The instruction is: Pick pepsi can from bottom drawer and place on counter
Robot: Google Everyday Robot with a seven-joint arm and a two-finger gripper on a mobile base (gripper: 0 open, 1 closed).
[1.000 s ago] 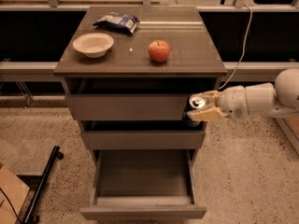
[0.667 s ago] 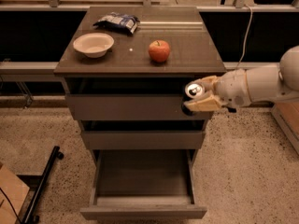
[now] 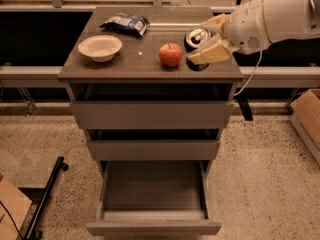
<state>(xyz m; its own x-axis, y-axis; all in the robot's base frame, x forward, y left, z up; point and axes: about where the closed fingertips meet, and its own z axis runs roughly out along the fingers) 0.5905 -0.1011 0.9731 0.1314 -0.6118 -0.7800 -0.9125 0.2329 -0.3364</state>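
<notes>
- Pepsi can (image 3: 197, 36) is pinched in the gripper (image 3: 200, 43) over the right part of the counter (image 3: 142, 61), just right of the apple (image 3: 170, 54).
- Its silver top with the pull tab faces up and toward the camera, so it looks slightly tilted.
- The can's dark lower part shows below the front finger; I cannot tell whether its base touches the surface.
- The jaws clamp the can from two sides: one tan finger (image 3: 214, 22) behind it and the other (image 3: 209, 55) in front, nearer the counter's front edge.
- The white arm (image 3: 272, 15) comes in from the upper right and slopes down to the left, with the thick wrist just past the counter's right edge and the gripper pointing left.
- A thin cable hangs behind the arm past the cabinet's right side.
- The bottom drawer (image 3: 152, 227) is pulled well out, with nothing visible on its floor.
- The middle drawer (image 3: 152, 149) stands slightly out, and the top drawer (image 3: 150, 114) a little less.
- A white bowl (image 3: 100, 47) sits on the counter's left part, with a snack bag (image 3: 125, 24) behind it near the back edge.
</notes>
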